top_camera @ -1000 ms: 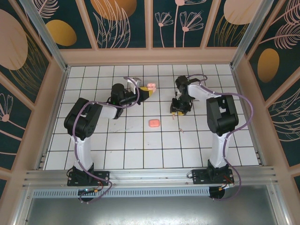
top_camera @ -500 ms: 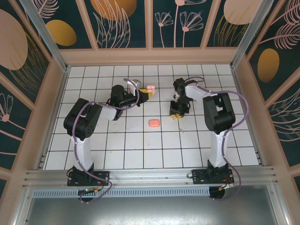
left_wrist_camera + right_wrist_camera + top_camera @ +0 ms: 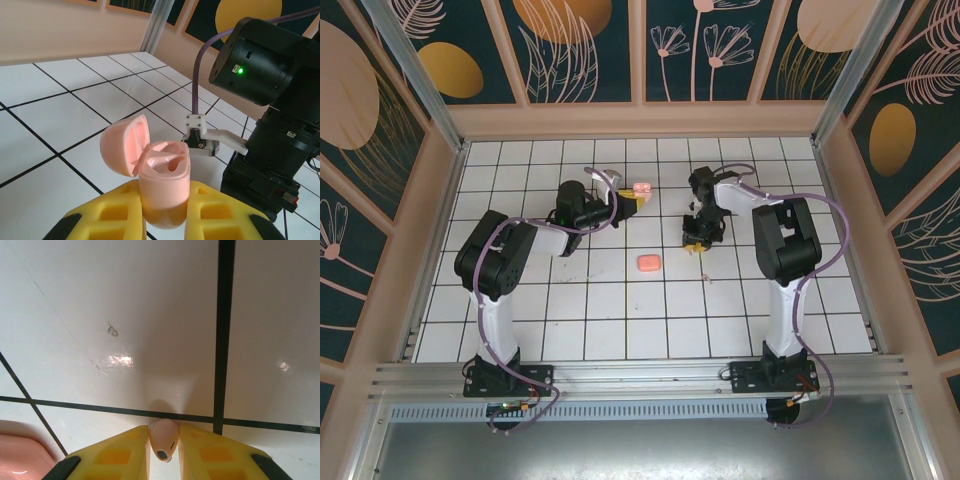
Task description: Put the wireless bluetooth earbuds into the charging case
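Observation:
My left gripper is shut on the pale pink charging case, which stands upright between the yellow fingers. Its lid is swung open to the left and both inner hollows show bare. From the top view the case sits at the left gripper, in the far middle of the floor. My right gripper points down at the tiles, shut on one small salmon-pink earbud, dark tip toward the camera. In the top view the right gripper hangs right of centre.
A coral rounded-rectangular pod lies on the white tiles between the arms; a pink rounded edge shows at the right wrist view's lower left. A tiny speck lies below the right gripper. The right arm stands to the right of the case.
The right gripper's fingers have closed in on the earbud, and that arm has shifted slightly left. The left arm and the case have stayed put.

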You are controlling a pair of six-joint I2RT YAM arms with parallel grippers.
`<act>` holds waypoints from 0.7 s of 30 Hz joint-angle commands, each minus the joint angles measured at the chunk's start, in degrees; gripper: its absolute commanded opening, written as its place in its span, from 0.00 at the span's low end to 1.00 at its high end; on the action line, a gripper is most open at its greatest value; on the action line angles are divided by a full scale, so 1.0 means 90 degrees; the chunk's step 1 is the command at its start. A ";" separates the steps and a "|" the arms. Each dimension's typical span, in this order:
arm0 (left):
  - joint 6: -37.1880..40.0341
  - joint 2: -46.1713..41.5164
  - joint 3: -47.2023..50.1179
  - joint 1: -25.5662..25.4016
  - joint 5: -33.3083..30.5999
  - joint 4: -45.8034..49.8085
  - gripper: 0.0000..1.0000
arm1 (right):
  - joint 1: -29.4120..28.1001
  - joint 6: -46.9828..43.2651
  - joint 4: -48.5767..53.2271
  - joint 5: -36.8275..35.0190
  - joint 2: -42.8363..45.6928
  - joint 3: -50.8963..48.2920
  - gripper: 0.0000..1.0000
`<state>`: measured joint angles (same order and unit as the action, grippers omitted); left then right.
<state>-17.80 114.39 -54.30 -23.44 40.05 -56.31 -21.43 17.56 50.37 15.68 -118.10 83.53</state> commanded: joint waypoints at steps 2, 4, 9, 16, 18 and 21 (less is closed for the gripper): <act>0.0230 -0.0216 -0.0041 0.0037 0.0190 -0.0245 0.15 | 0.0051 0.0070 -0.0753 -0.0190 0.0354 -0.0079 0.18; 0.0211 -0.0172 -0.0057 0.0037 0.0321 -0.0489 0.15 | 0.0066 -0.0013 -0.1135 -0.0199 0.0658 -0.0086 0.17; 0.0075 0.0081 -0.0300 0.0041 0.0636 -0.0880 0.15 | 0.0077 -0.0471 -0.2344 0.0068 0.1328 -0.0076 0.17; -0.0138 0.0493 -0.0800 0.0036 0.0908 -0.1200 0.15 | 0.0077 -0.1178 -0.3514 0.0646 0.1631 0.0297 0.16; -0.0124 0.0550 -0.0915 0.0035 0.1032 -0.1232 0.15 | 0.0079 -0.1403 -0.3772 0.0840 0.1713 0.0348 0.16; -0.0020 0.0564 -0.1043 0.0035 0.1148 -0.1219 0.15 | 0.0081 -0.1668 -0.4161 0.1092 0.1889 0.0269 0.16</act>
<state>-18.13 118.91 -61.71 -23.44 47.37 -64.12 -20.99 6.96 18.74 21.96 -103.83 85.25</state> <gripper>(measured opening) 0.156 0.158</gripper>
